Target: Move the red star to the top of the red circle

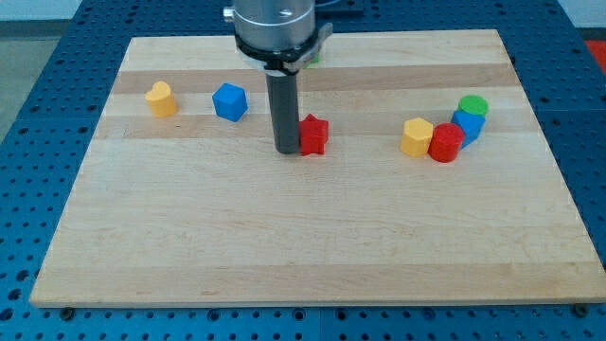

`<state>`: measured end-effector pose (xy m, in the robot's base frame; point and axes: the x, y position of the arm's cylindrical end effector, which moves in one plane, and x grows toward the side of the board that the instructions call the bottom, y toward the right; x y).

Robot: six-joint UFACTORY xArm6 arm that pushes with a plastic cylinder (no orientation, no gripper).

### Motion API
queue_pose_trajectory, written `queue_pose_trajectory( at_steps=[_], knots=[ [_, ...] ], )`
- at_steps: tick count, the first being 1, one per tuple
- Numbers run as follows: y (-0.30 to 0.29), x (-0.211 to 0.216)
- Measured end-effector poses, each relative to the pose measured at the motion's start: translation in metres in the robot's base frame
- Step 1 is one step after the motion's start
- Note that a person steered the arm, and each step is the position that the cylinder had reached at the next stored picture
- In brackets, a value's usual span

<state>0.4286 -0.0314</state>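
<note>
The red star [314, 134] lies a little above the middle of the wooden board [312, 237]. My tip [287, 150] stands right against the star's left side, touching it or nearly so. The red circle [445, 143] lies to the view's right, packed between a yellow hexagon-like block [416, 136] on its left and a blue block [468, 124] on its upper right. A green circle [472, 104] sits just above the blue block.
A blue cube [229, 101] and a yellow block [162, 98] lie at the view's upper left. A bit of a green block [313, 59] shows behind the arm near the board's top edge.
</note>
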Motion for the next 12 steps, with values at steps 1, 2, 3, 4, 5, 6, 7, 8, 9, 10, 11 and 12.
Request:
queue_pose_trajectory(
  at_steps=[1,2,3,4,5,6,7,8,9,10,11,12],
  knots=[
    [0.018,0.0],
    [0.034,-0.004],
    [0.04,-0.017],
    [0.048,-0.032],
    [0.059,-0.049],
    [0.071,-0.068],
    [0.087,-0.077],
    [0.108,-0.079],
    [0.132,-0.079],
    [0.157,-0.079],
    [0.168,-0.079],
    [0.151,-0.079]
  ],
)
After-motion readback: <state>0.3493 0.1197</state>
